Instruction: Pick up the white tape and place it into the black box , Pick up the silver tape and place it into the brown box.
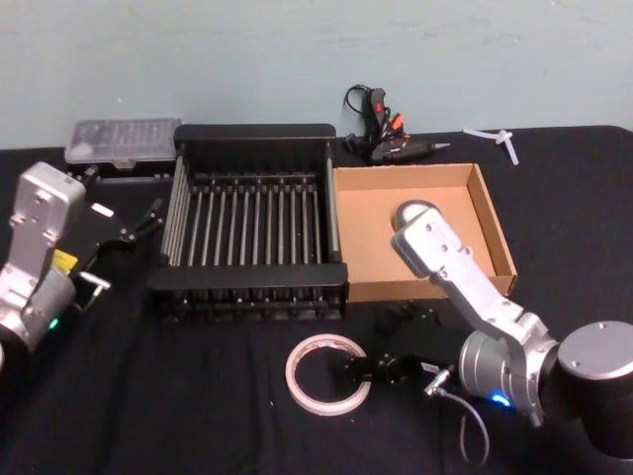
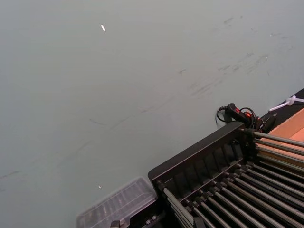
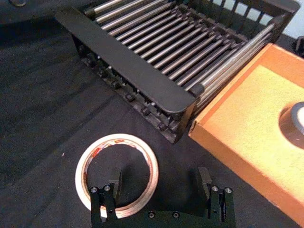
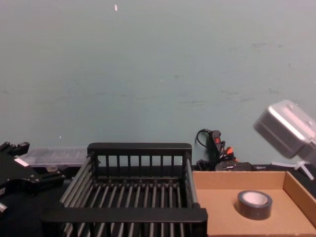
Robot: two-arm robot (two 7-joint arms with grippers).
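Note:
The white tape lies flat on the black cloth in front of the black box. My right gripper is low at the roll's right side and open. In the right wrist view one finger stands inside the hole of the white tape and the other finger outside it, so the jaws straddle the roll's wall without closing on it. The silver tape sits inside the brown box, also seen as silver tape on the tan floor. My left gripper is parked at the crate's left.
A clear plastic case lies behind the crate on the left. A black and orange tool with a cord and a small white piece lie behind the brown box. The crate's front rim stands close to the white tape.

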